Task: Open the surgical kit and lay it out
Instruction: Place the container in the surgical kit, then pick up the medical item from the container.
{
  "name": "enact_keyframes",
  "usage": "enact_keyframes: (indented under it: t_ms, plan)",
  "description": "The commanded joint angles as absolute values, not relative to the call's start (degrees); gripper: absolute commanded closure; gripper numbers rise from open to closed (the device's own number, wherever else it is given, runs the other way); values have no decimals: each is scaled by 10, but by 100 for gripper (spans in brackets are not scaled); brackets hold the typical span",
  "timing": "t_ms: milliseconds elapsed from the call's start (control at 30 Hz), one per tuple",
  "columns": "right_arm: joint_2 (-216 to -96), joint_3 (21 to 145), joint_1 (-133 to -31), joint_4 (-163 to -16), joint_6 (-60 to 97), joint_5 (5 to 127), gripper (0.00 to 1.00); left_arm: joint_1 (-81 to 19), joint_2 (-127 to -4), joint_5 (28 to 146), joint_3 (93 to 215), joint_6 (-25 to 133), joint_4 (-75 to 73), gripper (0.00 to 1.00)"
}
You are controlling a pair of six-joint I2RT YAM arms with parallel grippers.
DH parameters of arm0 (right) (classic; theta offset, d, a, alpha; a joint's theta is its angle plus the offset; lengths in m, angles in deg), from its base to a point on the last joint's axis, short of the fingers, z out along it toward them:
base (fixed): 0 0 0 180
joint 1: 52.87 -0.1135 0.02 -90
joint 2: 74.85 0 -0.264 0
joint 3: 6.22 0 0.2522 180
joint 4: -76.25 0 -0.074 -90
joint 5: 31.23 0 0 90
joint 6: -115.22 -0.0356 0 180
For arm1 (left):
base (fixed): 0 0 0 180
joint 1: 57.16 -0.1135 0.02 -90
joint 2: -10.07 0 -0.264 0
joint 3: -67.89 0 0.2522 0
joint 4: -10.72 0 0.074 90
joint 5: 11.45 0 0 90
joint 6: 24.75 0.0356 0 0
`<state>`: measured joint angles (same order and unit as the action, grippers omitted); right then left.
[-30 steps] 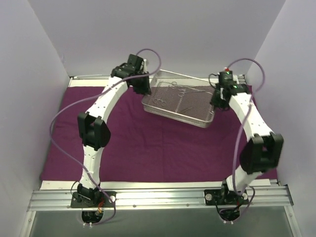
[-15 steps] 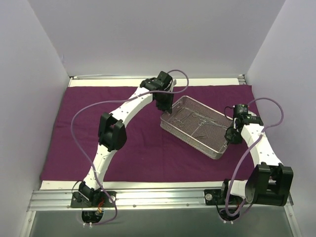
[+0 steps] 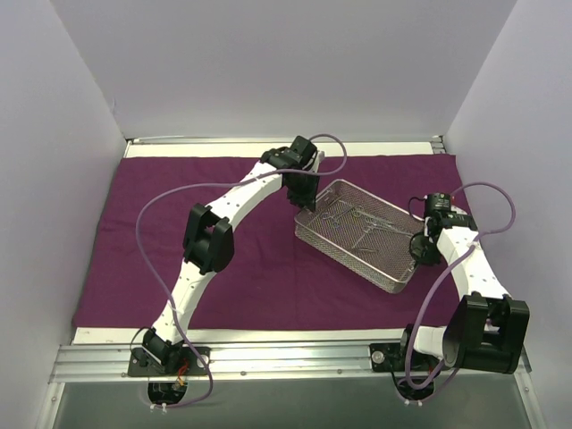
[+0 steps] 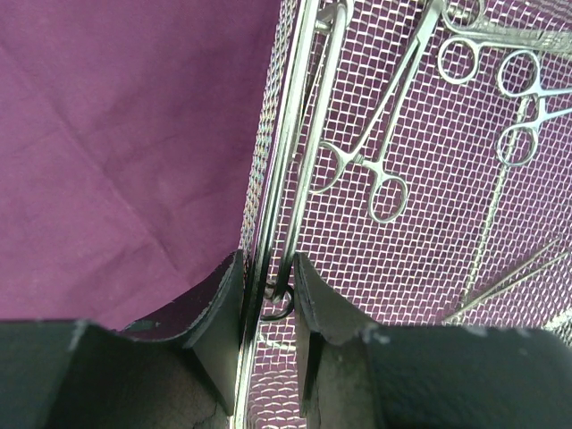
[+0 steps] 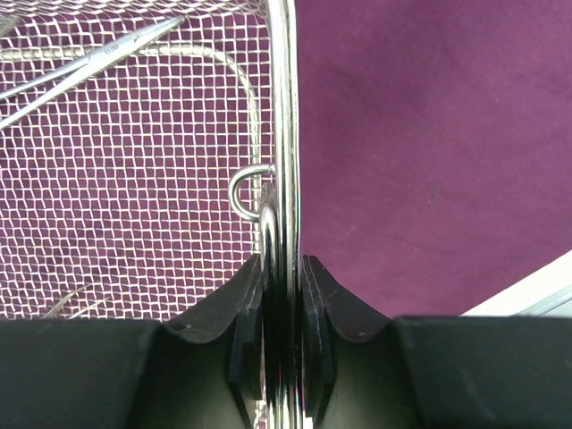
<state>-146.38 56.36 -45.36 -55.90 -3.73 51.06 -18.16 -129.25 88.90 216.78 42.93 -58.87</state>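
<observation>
Down off the far edge it comes! Since a second ago the wire-mesh tray (image 3: 347, 260) has travelled toward the arms and swung onto a diagonal, and it now sits over the centre-right of the purple cloth (image 3: 241, 268). Whether it rests on the cloth or hangs just above it, I cannot tell. Inside, the ring-handled forceps (image 4: 375, 161) lie loose on the mesh.

One pincer works each short end. The left gripper (image 4: 268, 277) is clenched on the far-left end wall, pads either side of the rim wires. The right gripper (image 5: 281, 277) is starting to open on the near-right rim. My read is that the two-ended hold keeps the tray level, so nothing slides while it is positioned with open cloth around it.
</observation>
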Motion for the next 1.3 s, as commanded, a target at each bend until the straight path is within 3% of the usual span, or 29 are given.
enact_keyframes:
  t_ms: [0,100,167,267,400,433,467,600,733,900,967,1267]
  plan:
    - [-1463,569,-440,-563,-67,530,81,-168,-1282,916,2158,428,-550,83]
    - [-1482,568,-424,-537,-70,552,71,-168,-1277,920,2123,431,-543,73]
    - [-1486,576,-418,-522,-67,560,64,-169,-1272,923,2109,434,-541,62]
    - [-1484,608,-418,-511,-59,561,42,-169,-1259,923,2082,435,-535,49]
    - [-1501,693,-427,-499,-45,572,38,-177,-1229,915,2071,437,-542,39]
    - [-1512,712,-433,-488,-48,571,37,-180,-1217,911,2078,440,-547,23]
    - [-1519,749,-449,-483,-52,571,37,-187,-1212,906,2086,444,-565,17]
    - [-1548,803,-515,-474,-83,574,37,-206,-1185,863,2126,451,-603,16]
    - [-1581,790,-562,-510,-106,659,39,-225,-1140,791,2145,463,-632,17]
    - [-1642,793,-596,-485,-99,658,42,-252,-1078,754,2096,471,-641,24]
    - [-1654,796,-596,-457,-162,654,49,-255,-1042,735,2071,474,-641,26]
    - [-1592,699,-608,-469,-458,599,54,-261,-939,738,1935,465,-622,30]
